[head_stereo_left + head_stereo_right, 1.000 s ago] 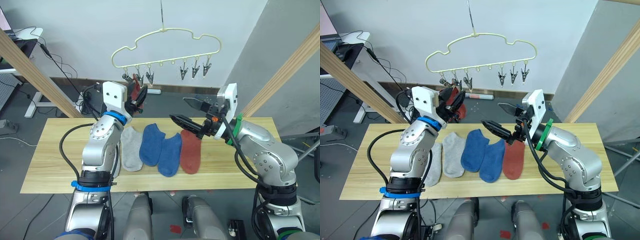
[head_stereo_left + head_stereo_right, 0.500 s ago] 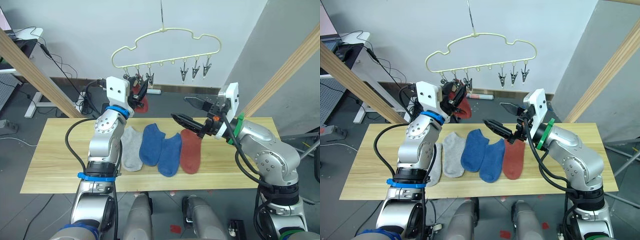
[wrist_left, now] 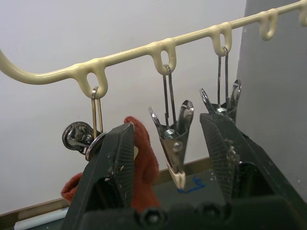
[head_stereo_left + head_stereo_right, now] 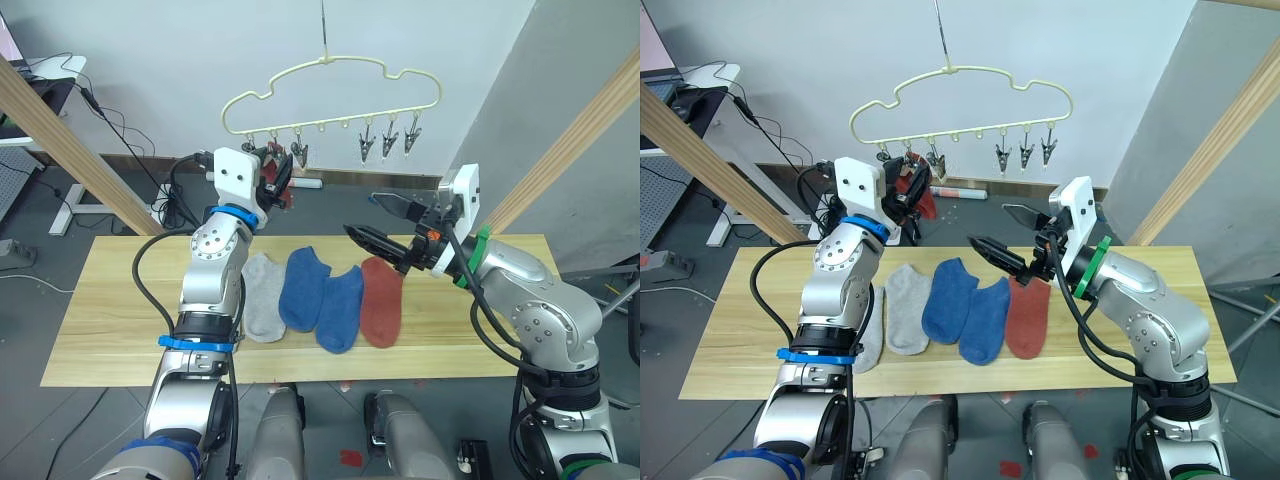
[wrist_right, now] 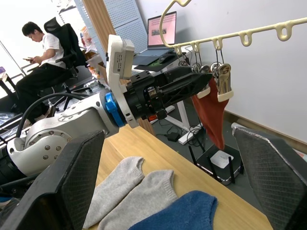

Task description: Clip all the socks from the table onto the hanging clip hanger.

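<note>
Socks: one rust red sock [image 4: 924, 199] hangs up at the clip hanger [image 4: 960, 95], by its left-end clips, with the left gripper [image 4: 913, 187] raised there, fingers spread around a clip [image 3: 173, 139] and the sock's top. Two grey, two blue and one red sock [image 4: 1028, 316] lie in a row mid-table [image 4: 730, 330]. The right gripper [image 4: 1005, 240] hovers wide open above the red one, holding nothing.

Left arm raised at upper left of centre, left gripper [image 4: 278, 172] fingers parted, right arm bent at right, right gripper [image 4: 382, 218] spread wide
</note>
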Tool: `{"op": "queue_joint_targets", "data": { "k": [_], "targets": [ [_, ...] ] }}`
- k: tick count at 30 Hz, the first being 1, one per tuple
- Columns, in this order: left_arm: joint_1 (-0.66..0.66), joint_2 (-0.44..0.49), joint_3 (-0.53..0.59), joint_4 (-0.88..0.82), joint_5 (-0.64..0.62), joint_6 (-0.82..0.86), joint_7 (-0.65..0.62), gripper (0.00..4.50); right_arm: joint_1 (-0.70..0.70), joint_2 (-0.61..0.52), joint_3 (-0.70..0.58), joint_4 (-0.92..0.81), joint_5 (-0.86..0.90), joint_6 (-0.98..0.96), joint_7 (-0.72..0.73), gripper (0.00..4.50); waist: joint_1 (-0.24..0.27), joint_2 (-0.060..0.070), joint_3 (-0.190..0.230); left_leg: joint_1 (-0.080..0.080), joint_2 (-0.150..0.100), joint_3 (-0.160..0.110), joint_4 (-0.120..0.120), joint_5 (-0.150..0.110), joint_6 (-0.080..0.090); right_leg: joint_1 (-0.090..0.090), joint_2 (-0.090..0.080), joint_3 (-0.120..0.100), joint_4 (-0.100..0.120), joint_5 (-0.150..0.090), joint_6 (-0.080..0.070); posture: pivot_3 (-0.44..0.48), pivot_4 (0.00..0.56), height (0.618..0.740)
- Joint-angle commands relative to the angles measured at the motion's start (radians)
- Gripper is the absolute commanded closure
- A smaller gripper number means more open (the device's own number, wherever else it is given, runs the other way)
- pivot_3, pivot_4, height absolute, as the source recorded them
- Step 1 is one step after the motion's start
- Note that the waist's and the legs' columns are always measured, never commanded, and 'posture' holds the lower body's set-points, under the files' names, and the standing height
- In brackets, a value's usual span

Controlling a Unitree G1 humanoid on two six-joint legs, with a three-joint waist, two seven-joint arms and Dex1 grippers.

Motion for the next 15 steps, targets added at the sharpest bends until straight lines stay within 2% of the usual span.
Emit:
{"op": "queue_joint_targets", "data": {
  "k": [1, 15],
  "targets": [
    [-0.029, 0.0, 0.014, 0.006, 0.011, -0.041, 0.003, 2.11, -0.011, -0.009, -0.014, -0.045, 0.022, -0.01, -0.002, 0.0, -0.001, 0.0, 0.0, 0.0, 0.0, 0.0, 0.0, 0.0, 0.0, 0.0, 0.0, 0.0, 0.0, 0.0, 0.0, -0.031, 0.279, 0.74],
    [-0.066, -0.021, 0.007, 0.078, 0.042, -0.119, 0.015, 2.11, -0.005, -0.022, -0.017, -0.056, 0.031, -0.006, -0.006, 0.0, -0.005, 0.0, 0.0, -0.003, 0.0, -0.001, 0.006, 0.0, 0.0, 0.0, 0.0, -0.001, 0.001, 0.0, 0.0, -0.045, 0.274, 0.74]
  ]
}}
